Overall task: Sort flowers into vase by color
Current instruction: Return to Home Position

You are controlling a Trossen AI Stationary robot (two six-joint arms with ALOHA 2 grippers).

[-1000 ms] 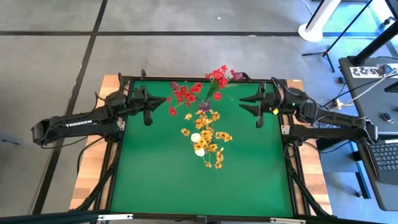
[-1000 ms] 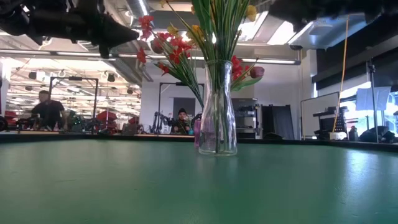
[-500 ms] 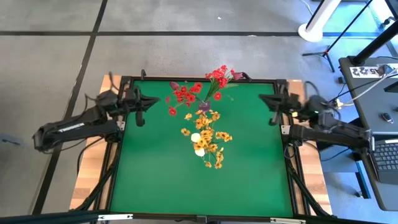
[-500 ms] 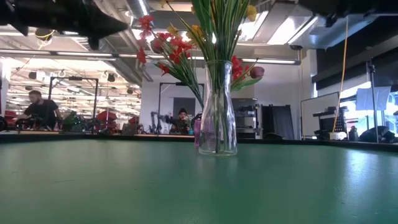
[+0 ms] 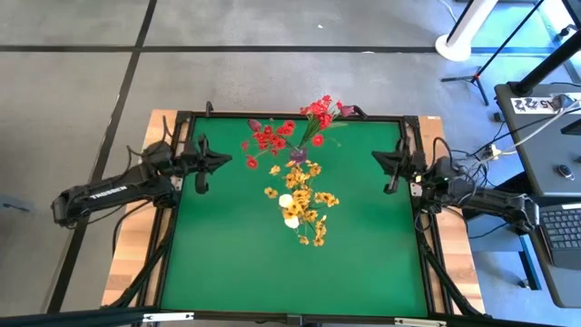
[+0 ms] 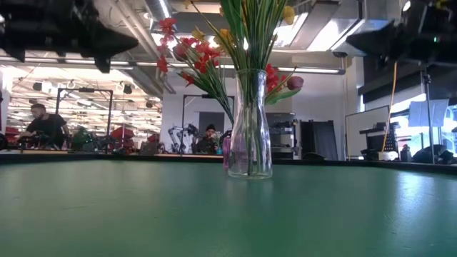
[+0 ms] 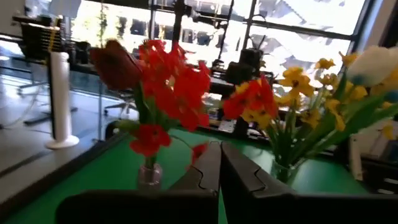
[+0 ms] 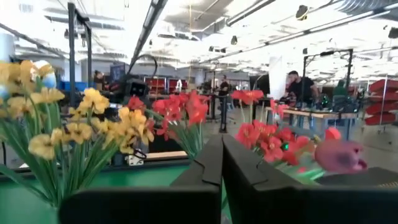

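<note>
At the side edges of the green table mat (image 5: pixel 227 263), the left gripper (image 5: pixel 201 163) and right gripper (image 5: pixel 392 166) have pulled back, each empty with fingers pressed together. Sorting looks finished: yellow-orange blossom sprays (image 5: pixel 309 195) and white tulip buds (image 5: pixel 286 201) fill the clear glass vase (image 6: pixel 249 135) mid-table. Red blossom sprays (image 5: pixel 272 138) stand behind it, all well apart from both grippers.

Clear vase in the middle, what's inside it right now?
The clear vase holds a bundle of green stalks. From above, yellow-orange blossoms and white tulip buds top them, hiding its mouth. Whether it holds water cannot be told.
</note>
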